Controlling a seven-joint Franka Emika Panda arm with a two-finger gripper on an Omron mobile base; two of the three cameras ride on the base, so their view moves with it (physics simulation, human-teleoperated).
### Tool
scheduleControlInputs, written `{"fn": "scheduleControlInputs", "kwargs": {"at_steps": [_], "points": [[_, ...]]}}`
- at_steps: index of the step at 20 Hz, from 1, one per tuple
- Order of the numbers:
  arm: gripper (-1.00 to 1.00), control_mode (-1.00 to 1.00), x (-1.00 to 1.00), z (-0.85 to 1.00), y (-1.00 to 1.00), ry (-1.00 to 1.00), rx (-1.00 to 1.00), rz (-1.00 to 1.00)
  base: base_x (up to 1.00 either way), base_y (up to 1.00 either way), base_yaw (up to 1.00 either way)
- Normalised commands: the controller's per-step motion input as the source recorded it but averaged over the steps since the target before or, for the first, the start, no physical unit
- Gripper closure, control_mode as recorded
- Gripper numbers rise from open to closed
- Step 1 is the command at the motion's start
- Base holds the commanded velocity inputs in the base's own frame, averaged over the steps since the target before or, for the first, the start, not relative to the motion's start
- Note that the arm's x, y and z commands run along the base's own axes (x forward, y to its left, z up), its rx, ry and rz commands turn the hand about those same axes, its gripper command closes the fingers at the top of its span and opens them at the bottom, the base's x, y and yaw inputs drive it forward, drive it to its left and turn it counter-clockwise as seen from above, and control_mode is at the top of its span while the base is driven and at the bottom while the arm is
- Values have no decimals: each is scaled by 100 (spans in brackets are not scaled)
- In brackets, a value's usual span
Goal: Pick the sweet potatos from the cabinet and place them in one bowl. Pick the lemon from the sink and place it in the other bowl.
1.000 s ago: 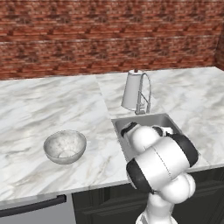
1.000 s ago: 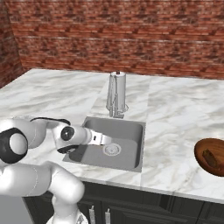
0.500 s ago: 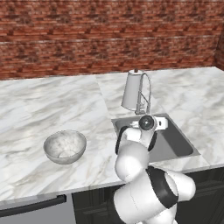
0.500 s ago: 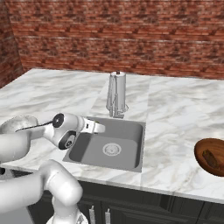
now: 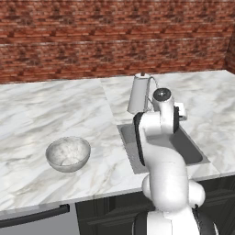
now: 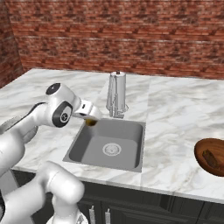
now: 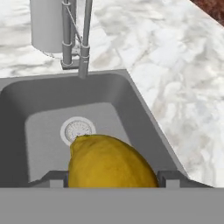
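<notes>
The hand (image 6: 91,120) hangs above the sink's (image 6: 127,131) left rim, forearm level, its 2 fingers clamped on the lemon (image 7: 109,162); pale bowl (image 5: 68,153) left of the sink.

Yellow lemon (image 7: 110,162) above grey sink (image 7: 26,100)

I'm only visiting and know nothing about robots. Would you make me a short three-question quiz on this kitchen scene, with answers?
1. True or false: the small yellow lemon lies on the floor of the grey metal sink.
2. What does the two-finger gripper hold? A) a sponge B) the lemon C) a cup
3. Which bowl stands on the counter left of the sink: the pale grey marbled bowl or the dark-brown wooden bowl?

Key
1. False: it is lifted above the sink, between the gripper's fingers.
2. B
3. The pale grey marbled bowl.
</notes>
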Motion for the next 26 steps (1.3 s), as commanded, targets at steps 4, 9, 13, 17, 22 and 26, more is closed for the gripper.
{"fn": "scheduleControlInputs", "kwargs": {"at_steps": [4,9,13,17,22,26], "points": [[100,-100,-83,46,38,21,3,6,0,0,0],[100,-100,-60,41,72,17,2,18,0,0,0],[100,-100,-17,16,72,10,13,31,0,0,0],[100,-100,0,13,61,5,26,31,0,0,0],[100,-100,1,47,45,3,33,21,0,0,0],[100,-100,0,8,73,0,10,10,0,0,0]]}}
